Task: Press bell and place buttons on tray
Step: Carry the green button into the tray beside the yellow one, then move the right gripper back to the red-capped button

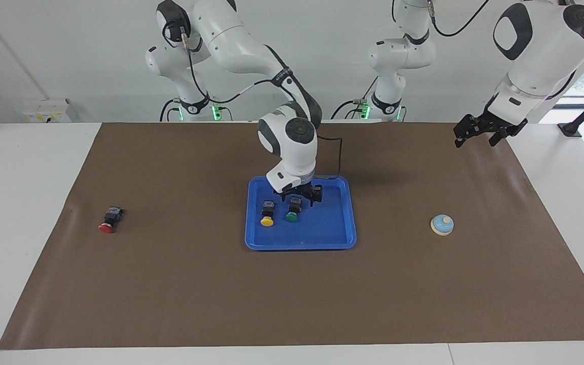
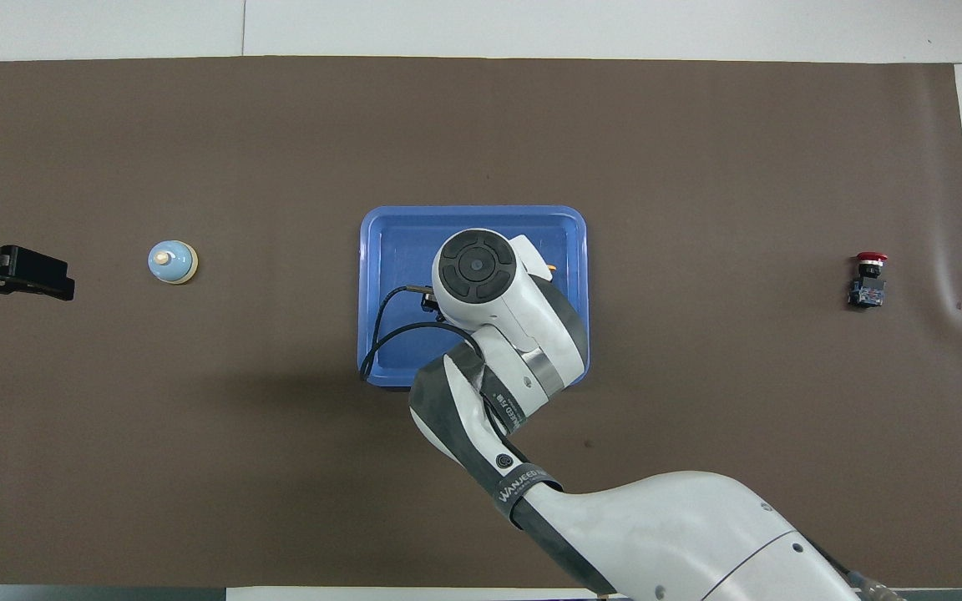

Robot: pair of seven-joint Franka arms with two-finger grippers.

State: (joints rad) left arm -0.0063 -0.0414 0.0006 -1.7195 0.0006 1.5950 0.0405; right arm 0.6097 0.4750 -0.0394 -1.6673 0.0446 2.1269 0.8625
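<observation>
The blue tray [image 1: 325, 230] [image 2: 397, 242] lies mid-table on the brown mat. On it the yellow button [image 1: 267, 215] and the green button [image 1: 292, 211] lie side by side, caps pointing away from the robots. My right gripper [image 1: 299, 196] hangs open just above the green button's black body, apart from it. In the overhead view that arm's wrist hides the green button. The red button [image 1: 109, 221] [image 2: 868, 280] lies on the mat toward the right arm's end. The light blue bell [image 1: 442, 224] [image 2: 173, 262] stands toward the left arm's end. My left gripper [image 1: 478, 135] [image 2: 55, 280] waits open in the air near that end's mat edge.
The brown mat [image 1: 195, 284] covers most of the white table. A black cable [image 2: 381, 334] loops from the right wrist over the tray's edge nearest the robots. Both arm bases stand at the robots' edge of the table.
</observation>
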